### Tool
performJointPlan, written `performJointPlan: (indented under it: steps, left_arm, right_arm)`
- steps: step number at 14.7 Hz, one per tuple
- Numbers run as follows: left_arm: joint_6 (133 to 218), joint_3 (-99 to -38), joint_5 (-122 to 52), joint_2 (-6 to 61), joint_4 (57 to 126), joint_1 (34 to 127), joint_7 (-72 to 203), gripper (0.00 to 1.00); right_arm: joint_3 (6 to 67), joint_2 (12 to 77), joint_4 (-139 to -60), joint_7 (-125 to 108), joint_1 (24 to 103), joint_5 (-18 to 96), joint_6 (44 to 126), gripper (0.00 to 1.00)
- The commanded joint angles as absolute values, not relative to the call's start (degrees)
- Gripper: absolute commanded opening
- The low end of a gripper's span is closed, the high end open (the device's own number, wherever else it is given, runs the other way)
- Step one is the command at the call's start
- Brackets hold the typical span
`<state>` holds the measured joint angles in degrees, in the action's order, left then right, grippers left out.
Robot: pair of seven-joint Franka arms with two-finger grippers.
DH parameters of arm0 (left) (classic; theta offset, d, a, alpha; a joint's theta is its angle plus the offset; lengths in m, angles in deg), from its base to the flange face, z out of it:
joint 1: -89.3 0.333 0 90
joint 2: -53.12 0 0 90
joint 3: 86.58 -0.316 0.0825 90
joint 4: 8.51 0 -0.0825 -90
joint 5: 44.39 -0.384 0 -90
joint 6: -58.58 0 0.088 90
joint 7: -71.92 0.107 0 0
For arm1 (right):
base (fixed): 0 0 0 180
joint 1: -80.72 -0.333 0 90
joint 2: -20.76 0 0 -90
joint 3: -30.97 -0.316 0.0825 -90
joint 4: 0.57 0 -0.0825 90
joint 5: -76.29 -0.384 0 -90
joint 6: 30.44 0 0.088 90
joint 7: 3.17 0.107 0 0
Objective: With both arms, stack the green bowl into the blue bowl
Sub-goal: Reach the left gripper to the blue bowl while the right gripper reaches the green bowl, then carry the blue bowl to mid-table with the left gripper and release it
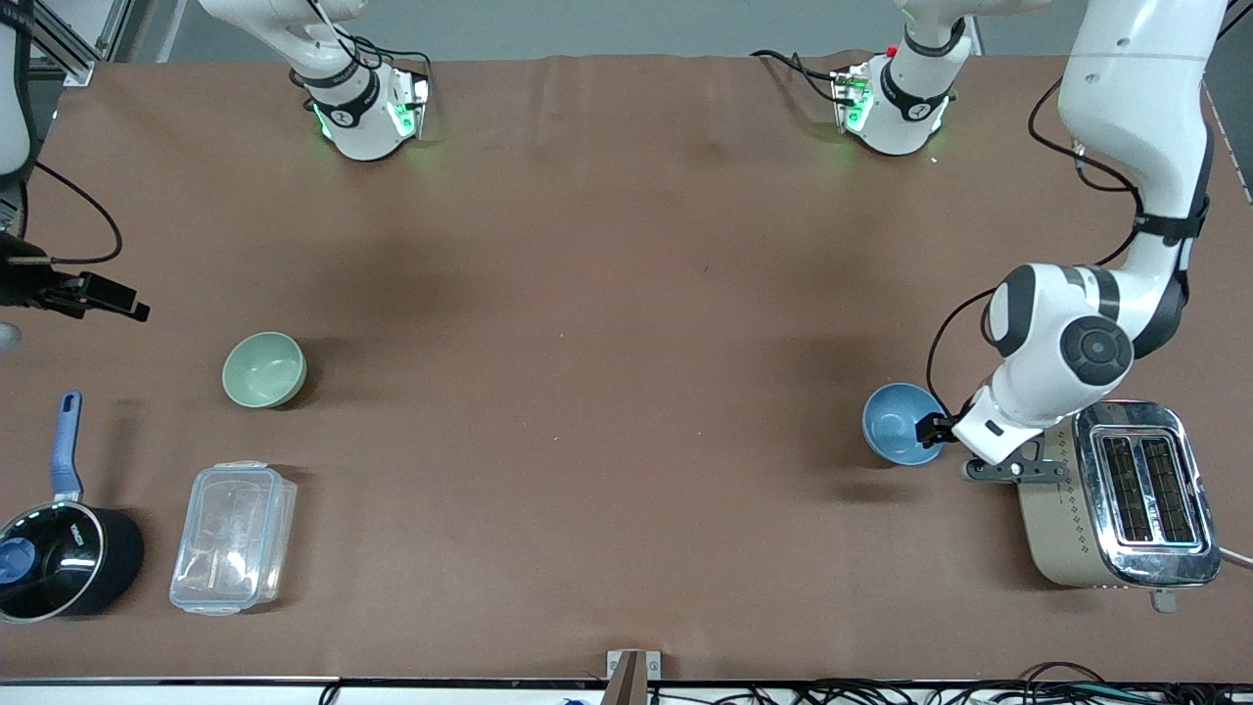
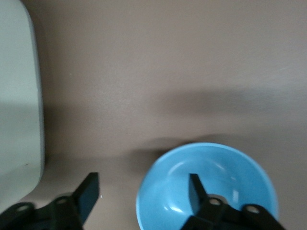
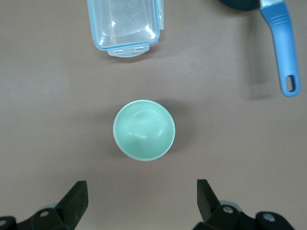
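On my left wrist feed I see the left gripper (image 2: 141, 194) with its black fingers spread wide. One finger (image 2: 195, 190) is above the smooth, round sky-blue bowl (image 2: 230, 182); the other is outside its rim, over the brown tabletop (image 2: 168, 72). A pale rounded toaster side (image 2: 18, 105) stands well apart from the bowl.

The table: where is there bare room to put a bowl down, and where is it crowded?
The widest bare patch is mid-table, between the green bowl and the blue bowl. It is crowded at the right arm's end, where the saucepan and plastic box sit, and at the left arm's end, where the open left claw hovers above the blue bowl's rim beside the toaster.
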<state>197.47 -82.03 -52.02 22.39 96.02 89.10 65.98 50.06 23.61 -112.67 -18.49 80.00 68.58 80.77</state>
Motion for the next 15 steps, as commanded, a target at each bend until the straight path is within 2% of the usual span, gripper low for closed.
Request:
performJointPlan:
  steps: [1,6,8,9,13,15]
  left_arm:
    - [198.4,-81.8,-53.4,21.9,97.0,89.6,63.8,0.71]
    - [198.3,-81.4,-53.5,20.9,98.1,89.4,62.3,0.35]
    - [198.3,-81.3,-53.4,20.7,98.0,89.2,62.0,0.08]
    - [198.2,-81.2,-53.1,20.7,97.9,89.1,61.6,0.00]
    - [197.9,-75.7,-52.7,21.4,96.5,88.9,54.6,0.00]
    - [197.7,-70.6,-52.8,21.4,95.4,88.7,46.6,0.00]
  right_arm:
    - [50.9,27.2,-118.2,-21.5,80.1,64.7,88.8,1.00]
    - [51.0,40.5,-118.2,-30.8,81.2,52.8,97.2,1.00]
    - [51.0,43.5,-118.2,-35.6,81.8,48.6,98.3,1.00]
    - [51.0,44.1,-118.3,-36.7,82.0,47.8,98.3,1.00]
    - [51.0,45.3,-119.2,-37.4,82.0,47.6,98.3,0.91]
    - [51.0,46.1,-119.2,-37.6,82.0,47.5,98.5,0.78]
